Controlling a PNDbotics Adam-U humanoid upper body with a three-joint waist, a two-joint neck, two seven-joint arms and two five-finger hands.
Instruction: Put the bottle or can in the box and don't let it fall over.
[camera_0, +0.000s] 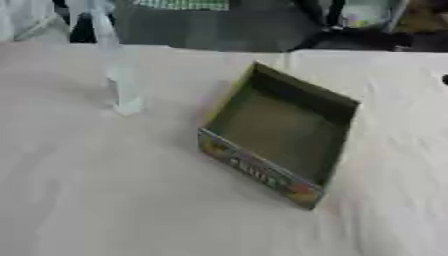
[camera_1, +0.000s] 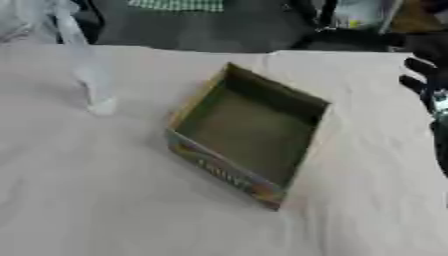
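One clear bottle stands upright on the white table, left of the empty box. Only the right hand shows, fingers open and empty; it should grasp the bottle low and keep it vertical.

A white cloth covers the table, and a green checked fabric lies beyond it.

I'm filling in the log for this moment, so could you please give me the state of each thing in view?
Box: open-topped, empty, flat on the table, set askew.
Clear bottle: upright on the table, left of the box, apart from it, not held.
Right hand: at the right edge, holding nothing; fingers open.
Left hand: not in view.
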